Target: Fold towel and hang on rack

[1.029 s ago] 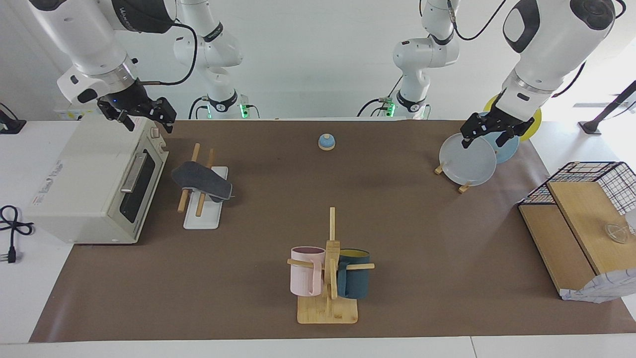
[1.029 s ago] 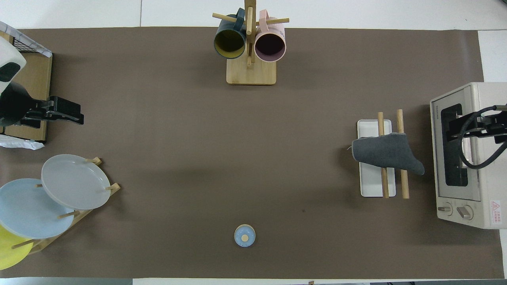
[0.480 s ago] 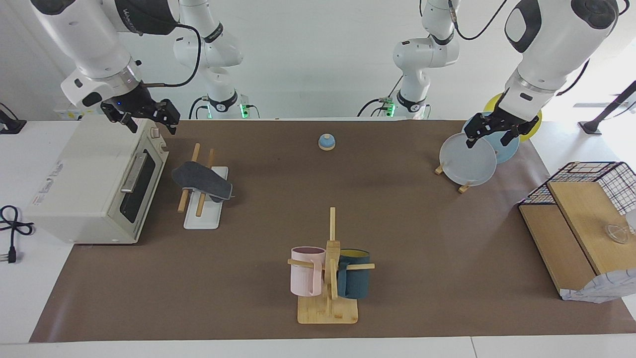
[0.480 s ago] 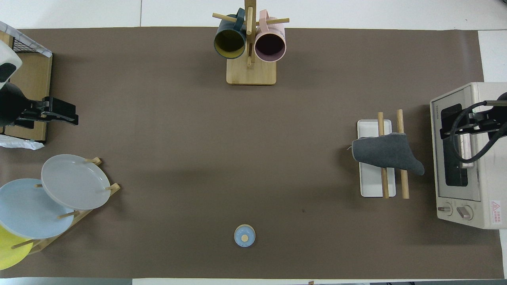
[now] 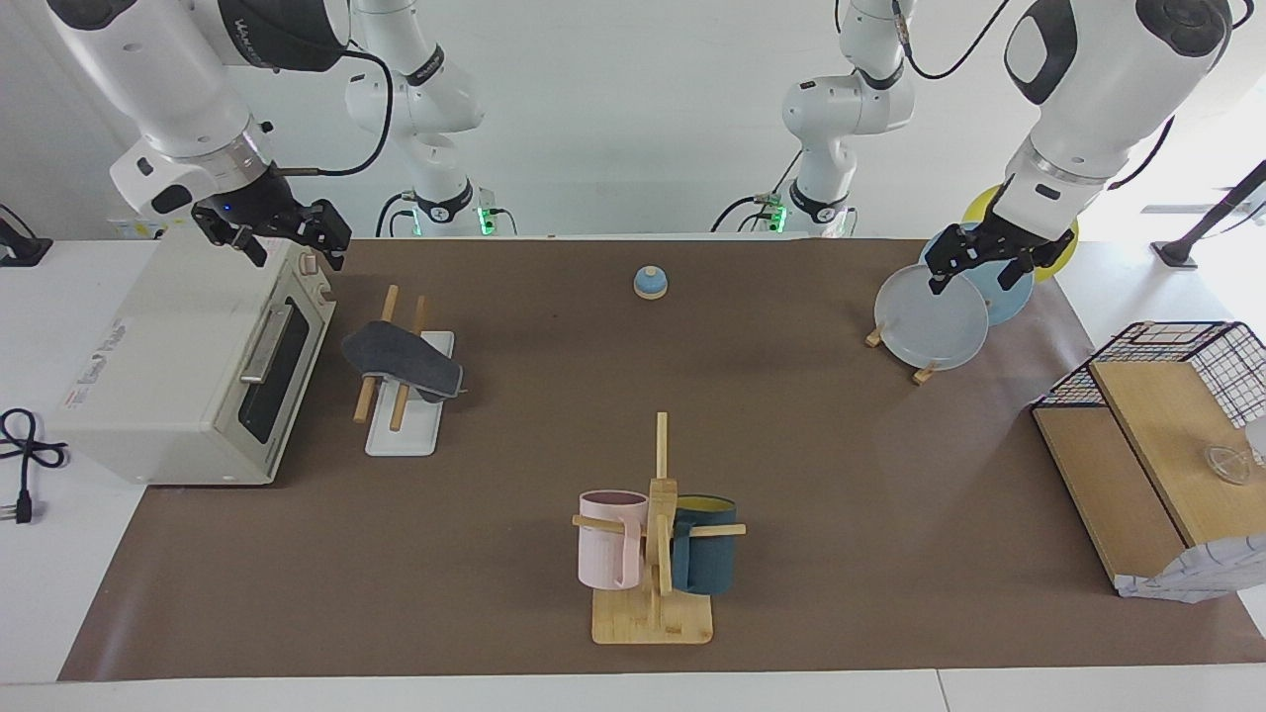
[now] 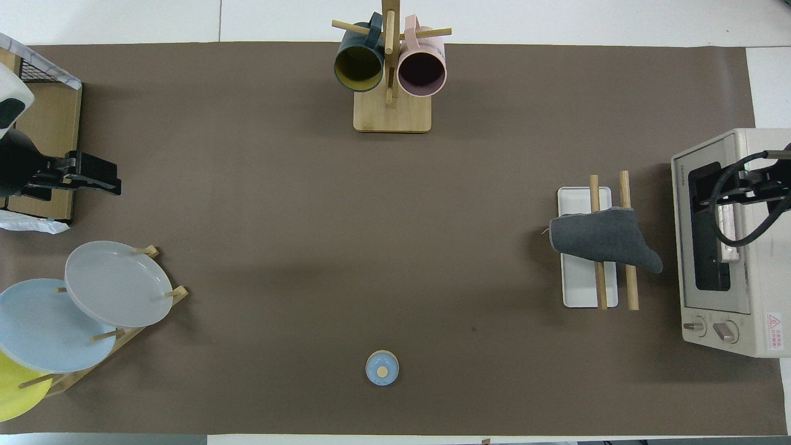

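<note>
Low in the overhead frame, nearest the robots, a small blue bell is sitting alone on the brown mat, with the plate stand in the lower left corner. At mid-right the towel is lying dark-grey face up, folded and draped over both wooden rods of the rack, one corner sagging past the outer rod toward the toaster oven. That drape, judged from how it is lying, suggests the hanging is done.

The right gripper is hovering over the oven's top at the upper left of the facing frame, jaws apart and holding nothing. The left gripper is hanging over the plates at the upper right, jaws likewise apart and empty; both seem parked clear of the work.

The middle of the desk is lying open, giving wide room. The tight spot is the narrow gap between rack and oven door, where the sagging corner is hanging. At the top centre of the overhead frame, farthest off, the mug tree is standing near the mat's edge.
</note>
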Controlling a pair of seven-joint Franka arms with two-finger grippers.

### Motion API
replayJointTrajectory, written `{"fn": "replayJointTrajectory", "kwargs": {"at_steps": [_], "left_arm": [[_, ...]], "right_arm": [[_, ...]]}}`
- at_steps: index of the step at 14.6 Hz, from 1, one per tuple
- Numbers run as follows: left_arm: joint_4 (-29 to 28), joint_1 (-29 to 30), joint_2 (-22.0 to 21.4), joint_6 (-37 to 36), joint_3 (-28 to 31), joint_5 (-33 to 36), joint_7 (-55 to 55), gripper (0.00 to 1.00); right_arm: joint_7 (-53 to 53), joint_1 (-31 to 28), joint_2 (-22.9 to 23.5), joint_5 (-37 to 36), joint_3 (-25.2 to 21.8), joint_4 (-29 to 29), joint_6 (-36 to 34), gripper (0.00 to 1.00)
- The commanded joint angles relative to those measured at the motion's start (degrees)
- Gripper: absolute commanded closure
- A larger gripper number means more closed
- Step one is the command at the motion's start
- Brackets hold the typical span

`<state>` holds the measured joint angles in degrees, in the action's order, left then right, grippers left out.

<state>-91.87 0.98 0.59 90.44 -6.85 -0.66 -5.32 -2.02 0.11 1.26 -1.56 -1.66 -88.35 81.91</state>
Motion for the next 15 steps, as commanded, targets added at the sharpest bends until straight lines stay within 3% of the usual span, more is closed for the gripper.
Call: {"fn": "replayJointTrajectory", "kwargs": {"at_steps": [1, 15], "left_arm": [[-0.4, -0.7, -0.9, -0.1, 0.3, 1.1, 0.5, 0.00], [-0.5, -0.1, -1.0, -0.3, 0.7, 1.1, 0.3, 0.00]], "right_arm": [[0.7, 0.2, 0.7, -1.0, -0.1, 1.2, 0.0, 0.00], [0.7, 0.2, 0.9, -1.0, 0.1, 1.6, 0.0, 0.00]]}}
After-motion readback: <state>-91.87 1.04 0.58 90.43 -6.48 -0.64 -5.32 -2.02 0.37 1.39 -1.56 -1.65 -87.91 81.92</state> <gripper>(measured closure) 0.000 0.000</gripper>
